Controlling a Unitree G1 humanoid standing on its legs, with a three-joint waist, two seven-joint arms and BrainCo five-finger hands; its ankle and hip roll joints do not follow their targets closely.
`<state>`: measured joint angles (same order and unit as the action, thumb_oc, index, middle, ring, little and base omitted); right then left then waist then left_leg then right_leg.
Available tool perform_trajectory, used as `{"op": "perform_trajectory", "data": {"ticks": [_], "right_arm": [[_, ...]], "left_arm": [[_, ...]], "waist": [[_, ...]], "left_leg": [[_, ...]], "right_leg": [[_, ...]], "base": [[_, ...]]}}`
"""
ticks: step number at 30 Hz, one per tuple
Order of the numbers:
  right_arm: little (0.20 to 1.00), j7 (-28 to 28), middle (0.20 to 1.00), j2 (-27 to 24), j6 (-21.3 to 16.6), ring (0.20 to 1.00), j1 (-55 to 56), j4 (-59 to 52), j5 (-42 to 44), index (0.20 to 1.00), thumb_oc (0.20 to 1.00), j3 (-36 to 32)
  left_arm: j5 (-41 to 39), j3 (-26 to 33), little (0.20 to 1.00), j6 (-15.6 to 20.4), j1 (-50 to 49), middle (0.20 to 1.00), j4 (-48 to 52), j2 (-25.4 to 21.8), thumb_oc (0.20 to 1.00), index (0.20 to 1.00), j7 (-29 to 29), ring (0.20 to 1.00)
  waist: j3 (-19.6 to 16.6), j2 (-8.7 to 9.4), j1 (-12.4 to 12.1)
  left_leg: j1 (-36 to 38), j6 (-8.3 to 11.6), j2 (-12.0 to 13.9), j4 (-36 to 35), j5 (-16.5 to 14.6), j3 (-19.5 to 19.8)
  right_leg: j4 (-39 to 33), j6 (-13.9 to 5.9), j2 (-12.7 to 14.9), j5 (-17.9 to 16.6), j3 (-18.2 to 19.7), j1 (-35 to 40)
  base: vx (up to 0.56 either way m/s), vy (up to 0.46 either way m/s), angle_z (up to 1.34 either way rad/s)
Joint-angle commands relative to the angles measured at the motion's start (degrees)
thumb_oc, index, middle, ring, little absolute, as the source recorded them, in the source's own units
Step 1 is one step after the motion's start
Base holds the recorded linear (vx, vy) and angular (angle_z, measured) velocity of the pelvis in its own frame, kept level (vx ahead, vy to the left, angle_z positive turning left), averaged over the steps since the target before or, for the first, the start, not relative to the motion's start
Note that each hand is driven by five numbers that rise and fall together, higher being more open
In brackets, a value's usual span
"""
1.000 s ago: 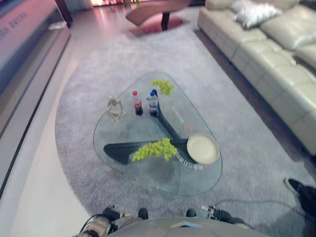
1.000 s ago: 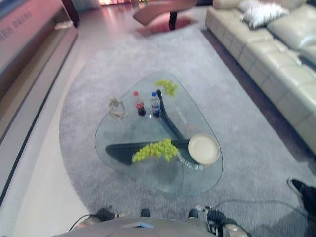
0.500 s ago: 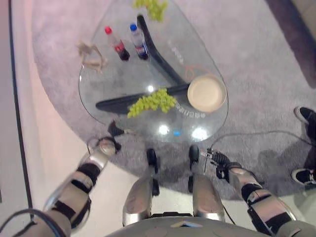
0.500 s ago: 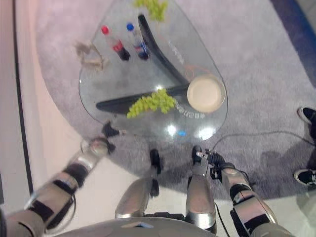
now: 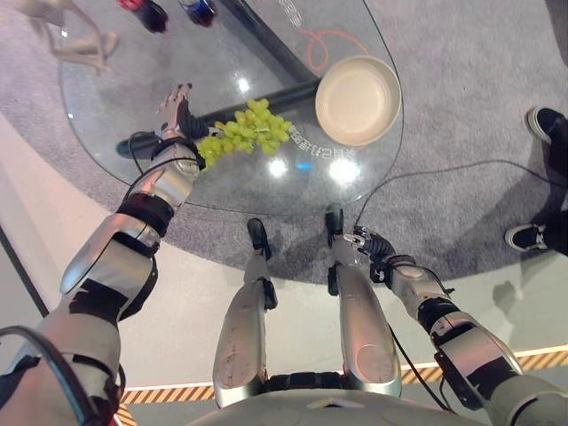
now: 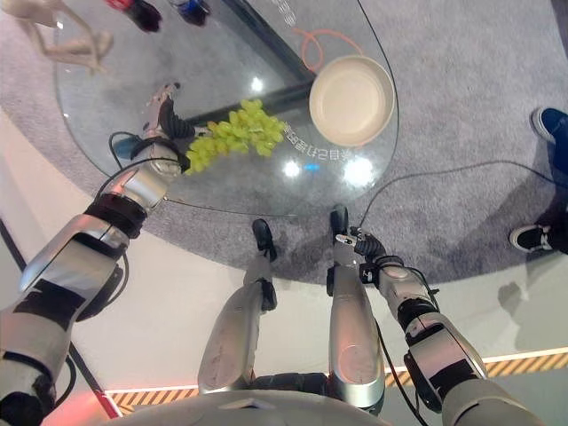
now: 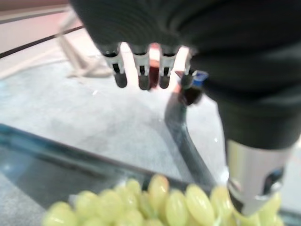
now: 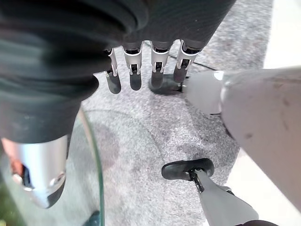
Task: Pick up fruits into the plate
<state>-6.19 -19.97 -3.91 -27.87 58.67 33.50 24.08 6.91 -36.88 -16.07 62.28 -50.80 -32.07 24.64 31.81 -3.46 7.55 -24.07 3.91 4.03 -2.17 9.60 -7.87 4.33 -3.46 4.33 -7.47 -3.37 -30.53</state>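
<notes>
Left arm has come forward since half a second ago, left hand (image 5: pixel 176 114) now over the glass surface (image 5: pixel 115 169) just beside the grapes (image 5: pixel 244 133); head camera has also tipped down.

Left hand fingers (image 7: pixel 139 75) are straight and apart from the thumb, holding nothing; the bunch lies on the surface right under the thumb, well apart from the plate (image 5: pixel 358 99). For a clean pick I'd bring the palm over the middle of the bunch and curl around the thick part, not the loose end, as I judge single grapes could tear off or roll on glass. Plate is empty. Right hand (image 5: pixel 371 248) hangs low beside the surface edge, fingers (image 8: pixel 135 75) relaxed, nothing in it. Two bottles (image 5: pixel 151 12) stand at the far side.
</notes>
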Motion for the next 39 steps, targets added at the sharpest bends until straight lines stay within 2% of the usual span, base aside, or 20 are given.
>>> {"op": "perform_trajectory", "data": {"ticks": [1, 10, 14, 18, 23, 32, 33, 34, 35, 39], "right_arm": [[1.000, 0.5, 1.000, 1.0, -1.6, 1.000, 1.9, -1.3, 4.0, 1.000, 1.000, 1.9], [1.000, 0.3, 1.000, 0.9, -3.6, 1.000, 2.5, -6.1, 9.5, 1.000, 1.000, 1.9], [1.000, -0.2, 1.000, 0.8, -4.6, 1.000, 2.4, -8.6, 12.6, 1.000, 1.000, 1.6], [1.000, -0.6, 1.000, 1.0, -4.7, 1.000, 2.1, -9.7, 13.4, 1.000, 1.000, 1.5], [1.000, -1.0, 1.000, 1.1, -5.0, 1.000, 2.3, -9.9, 13.9, 1.000, 1.000, 1.1], [1.000, -1.2, 1.000, 0.8, -5.6, 1.000, 1.7, -10.9, 17.1, 1.000, 1.000, -0.3], [1.000, -1.1, 1.000, 0.9, -5.8, 1.000, 1.7, -11.0, 17.2, 1.000, 1.000, -0.5], [1.000, -1.2, 1.000, 0.9, -5.9, 1.000, 1.7, -11.2, 17.4, 1.000, 1.000, -0.6], [1.000, -1.0, 1.000, 1.2, -5.9, 1.000, 1.6, -11.7, 17.9, 1.000, 1.000, -0.7], [1.000, -0.9, 1.000, 1.5, -6.1, 1.000, 1.2, -12.2, 18.3, 1.000, 1.000, -0.5]], "left_arm": [[3.6, -0.5, 1.000, -1.8, 4.9, 1.000, -5.7, -2.5, 1.000, 1.000, 2.9, 1.000], [8.3, -5.5, 1.000, -4.9, 12.3, 1.000, -12.0, -1.7, 1.000, 1.000, 0.0, 1.000], [12.0, -8.4, 1.000, -8.4, 14.7, 1.000, -15.7, -1.1, 1.000, 1.000, -4.1, 1.000], [15.2, -9.9, 1.000, -8.8, 14.8, 1.000, -17.0, -0.8, 1.000, 1.000, -7.9, 1.000], [16.9, -10.4, 1.000, -8.5, 13.1, 1.000, -16.4, -0.7, 1.000, 1.000, -8.9, 1.000], [22.1, -11.4, 1.000, -13.6, 10.8, 1.000, -18.0, -1.7, 1.000, 1.000, -12.8, 1.000], [22.7, -11.6, 0.642, -13.6, 10.7, 0.642, -18.1, -1.8, 0.642, 0.642, -12.9, 0.642], [23.2, -11.7, 0.231, -13.3, 10.7, 0.231, -18.2, -1.9, 0.231, 0.231, -13.1, 0.231], [24.4, -11.8, 0.200, -13.1, 11.0, 0.200, -18.2, -1.8, 0.200, 0.200, -14.6, 0.200], [23.8, -12.4, 0.200, -11.8, 11.3, 0.200, -17.9, -1.6, 0.200, 0.200, -14.0, 0.200]], "waist": [[-2.0, 5.54, 0.4], [-2.0, 7.73, 2.9], [-2.0, 8.22, 4.2], [-2.0, 8.52, 4.7], [-2.0, 8.12, 4.6], [-2.0, 7.10, 4.3], [-2.0, 7.09, 4.3], [-2.0, 7.11, 4.3], [-2.0, 7.27, 4.4], [-2.0, 7.55, 4.2]], "left_leg": [[-5.0, -0.36, -1.2, 9.9, -6.8, 1.3], [-12.5, 0.09, -1.0, 13.4, -6.9, 1.7], [-15.8, 0.33, -1.2, 14.9, -6.9, 1.6], [-17.5, 0.39, -1.4, 15.4, -7.0, 1.5], [-18.5, 0.41, -1.5, 15.2, -6.9, 1.3], [-20.3, 0.63, -2.0, 14.5, -6.4, 1.2], [-20.5, 0.62, -2.0, 14.5, -6.4, 1.2], [-20.6, 0.62, -2.0, 14.5, -6.4, 1.2], [-21.0, 0.61, -2.0, 14.3, -6.4, 1.1], [-21.3, 0.60, -2.1, 13.7, -6.2, 1.1]], "right_leg": [[5.8, -1.35, -0.9, 1.8, 1.5, -5.6], [8.1, -0.81, -2.9, 1.4, 2.7, -12.7], [8.5, -0.72, -3.4, 0.8, 3.2, -15.7], [8.1, -0.67, -3.6, 0.2, 3.5, -17.1], [7.8, -0.67, -3.6, 0.0, 3.7, -18.2], [7.0, -1.03, -3.2, -0.8, 3.7, -19.8], [6.9, -1.04, -3.1, -0.9, 3.7, -19.9], [6.8, -1.06, -3.1, -0.9, 3.8, -20.0], [6.6, -1.09, -3.1, -1.0, 3.8, -20.3], [5.9, -1.16, -3.3, -1.4, 3.7, -20.5]], "base": [[-0.03, -0.090, -0.08], [-0.01, -0.082, -0.02], [-0.02, -0.033, -0.02], [-0.03, -0.038, -0.03], [-0.01, -0.002, 0.00], [-0.02, 0.023, 0.01], [0.00, 0.000, 0.00], [0.00, 0.000, 0.00], [0.00, 0.000, 0.00], [0.00, 0.000, 0.00]]}}
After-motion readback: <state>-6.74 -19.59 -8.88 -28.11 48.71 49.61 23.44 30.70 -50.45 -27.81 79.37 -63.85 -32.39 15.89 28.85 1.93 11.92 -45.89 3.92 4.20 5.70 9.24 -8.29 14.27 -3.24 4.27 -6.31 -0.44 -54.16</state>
